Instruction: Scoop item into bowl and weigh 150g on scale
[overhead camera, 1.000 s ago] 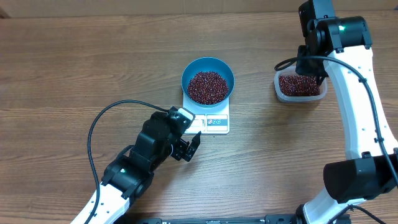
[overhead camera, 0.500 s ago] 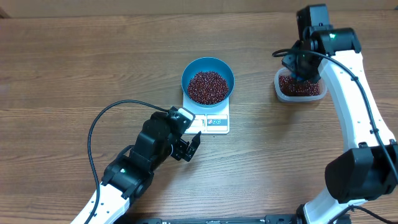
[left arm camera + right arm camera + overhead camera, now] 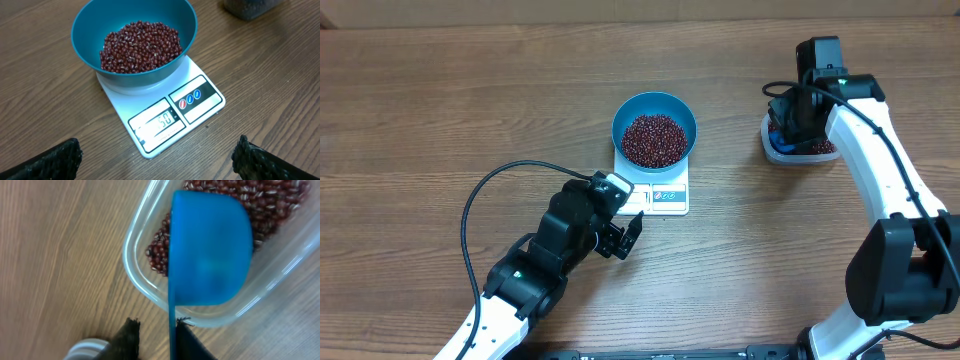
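Left gripper: the left gripper (image 3: 623,240) hovers over the brown wooden table (image 3: 420,100) on the near side of the flat white rectangular kitchen scale (image 3: 665,195), a little to its left. Its black fingers (image 3: 55,160) are spread wide, and nothing is in them.

Scale: the scale lies flat on the table, with its display window and round buttons along the edge nearest the left gripper. Digits are lit in the window, but they are too blurred to read with certainty.

Bowl: the round deep blue bowl (image 3: 85,35) sits upright on the far part of the scale and overhangs its far edge.

Beans: a heap of small dark red-brown beans (image 3: 654,139) fills the bottom of the bowl, well below the rim.

Tub: a clear rounded-rectangular plastic tub (image 3: 131,255) stands well to the right of the scale and slightly beyond it, with more of the same beans inside.

Scoop: a small blue plastic scoop (image 3: 210,255) stands in the tub, its cup over the beans and its thin handle pointing up.

Right gripper: the right gripper (image 3: 159,327) is at the tub, to the scale's far right. Its jaws stand a little apart either side of the scoop handle, with a gap showing on one side, so the handle is not clamped.
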`<act>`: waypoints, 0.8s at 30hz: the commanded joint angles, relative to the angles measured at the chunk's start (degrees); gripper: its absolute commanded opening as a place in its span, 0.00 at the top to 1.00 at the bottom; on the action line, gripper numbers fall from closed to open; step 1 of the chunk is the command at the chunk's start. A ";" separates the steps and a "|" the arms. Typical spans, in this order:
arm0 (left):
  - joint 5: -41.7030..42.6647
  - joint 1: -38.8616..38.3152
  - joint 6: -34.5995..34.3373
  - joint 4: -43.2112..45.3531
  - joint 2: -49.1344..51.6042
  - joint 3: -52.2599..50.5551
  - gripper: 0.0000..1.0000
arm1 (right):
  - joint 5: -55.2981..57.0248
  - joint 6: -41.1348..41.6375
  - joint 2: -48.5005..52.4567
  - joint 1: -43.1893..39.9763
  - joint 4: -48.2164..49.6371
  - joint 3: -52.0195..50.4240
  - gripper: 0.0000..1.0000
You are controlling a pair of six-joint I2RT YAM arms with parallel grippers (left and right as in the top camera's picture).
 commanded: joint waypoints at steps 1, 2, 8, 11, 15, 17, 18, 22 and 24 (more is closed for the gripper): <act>-0.59 0.33 0.68 0.04 0.31 -0.02 0.00 | -2.08 -0.02 -1.33 -0.17 0.92 -1.18 0.45; -0.57 0.33 0.68 0.04 0.31 -0.02 0.00 | -2.40 -0.28 -1.33 -0.17 0.55 -1.18 0.37; -0.59 0.33 0.68 0.04 0.31 -0.02 0.00 | -2.84 -2.49 -1.60 -0.20 -4.52 -1.16 0.09; -0.57 0.33 0.68 0.04 0.31 -0.04 0.01 | -2.84 -5.81 -3.52 -0.20 -5.57 -0.66 0.00; -0.59 0.33 0.68 0.04 0.31 -0.02 0.00 | -2.69 -11.02 -8.87 -0.35 -6.23 1.33 0.00; -0.59 0.33 0.68 0.04 0.31 -0.02 0.00 | -2.32 -13.53 -12.28 -0.35 -6.86 2.25 0.00; -0.57 0.33 0.70 0.04 0.31 -0.02 0.00 | -2.14 -14.14 -13.70 -0.35 -6.95 2.29 0.00; -0.59 0.33 0.68 0.04 0.31 -0.02 0.00 | -1.95 -20.96 -19.80 -0.35 -7.87 2.29 0.00; -0.59 0.33 0.68 0.04 0.31 -0.02 0.00 | -1.90 -25.55 -21.92 -0.35 -9.68 2.29 0.00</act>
